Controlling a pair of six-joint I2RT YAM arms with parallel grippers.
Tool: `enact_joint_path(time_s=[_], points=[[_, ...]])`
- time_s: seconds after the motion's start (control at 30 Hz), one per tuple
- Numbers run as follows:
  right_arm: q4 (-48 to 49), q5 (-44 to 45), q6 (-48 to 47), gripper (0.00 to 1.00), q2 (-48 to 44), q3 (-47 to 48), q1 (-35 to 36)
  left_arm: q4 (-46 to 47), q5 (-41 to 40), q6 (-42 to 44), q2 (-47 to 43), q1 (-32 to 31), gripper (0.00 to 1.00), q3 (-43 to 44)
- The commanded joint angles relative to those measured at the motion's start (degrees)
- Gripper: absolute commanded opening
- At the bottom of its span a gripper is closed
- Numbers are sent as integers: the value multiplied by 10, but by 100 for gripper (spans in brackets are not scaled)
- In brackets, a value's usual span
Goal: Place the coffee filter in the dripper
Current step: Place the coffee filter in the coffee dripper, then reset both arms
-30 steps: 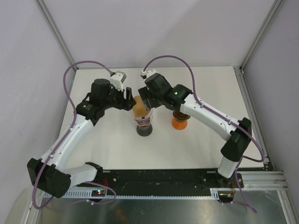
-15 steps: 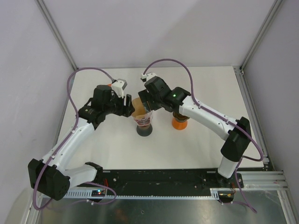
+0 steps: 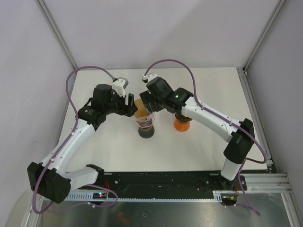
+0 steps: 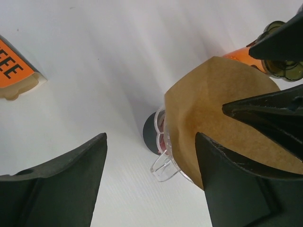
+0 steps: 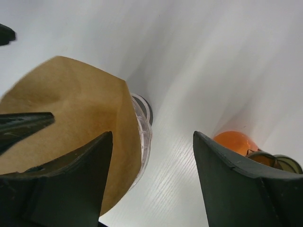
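Left hand (image 4: 150,142) shifted slightly, open, filter (image 4: 222,109) just beside it

The tabletop (image 3: 208,90) is carrying one brown paper filter (image 3: 140,108), one clear dripper (image 4: 163,165), one dark round base (image 3: 146,133), one orange container (image 3: 182,125) and one orange packet (image 4: 14,71). Two arms are reaching over it, the left arm (image 3: 71,142) and the right arm (image 3: 213,120). They are showing two claws, the left claw (image 4: 150,142) and the right claw (image 5: 152,137). Two purple cables (image 3: 71,80) are looping above.
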Motion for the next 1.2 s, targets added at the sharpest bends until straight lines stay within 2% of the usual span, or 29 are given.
enact_joint_path(time_s=[0.0, 0.13, 0.33, 0.53, 0.67, 0.83, 0.97, 1.17], points=[[1, 0, -21, 74, -6, 64, 7, 12, 23, 14, -17, -3, 85, 32], [0, 4, -24, 74, -9, 80, 8, 12, 23, 19, -23, -3, 98, 42], [0, 2, -31, 75, -13, 101, 8, 12, 6, 31, -26, -3, 100, 65], [4, 17, -46, 77, -75, 95, -28, 13, -71, 64, -37, 9, 100, 112], [25, 6, -48, 79, -176, 40, -113, 35, -122, 98, -43, 47, 100, 124], [56, -21, -46, 83, -290, -67, -294, 130, -187, 146, -57, 108, 100, 83], [88, -36, -42, 85, -375, -190, -436, 173, -174, 148, -39, 169, 100, 48], [220, -52, -27, 88, -479, -402, -577, 242, -104, 107, 3, 284, 100, -38]])
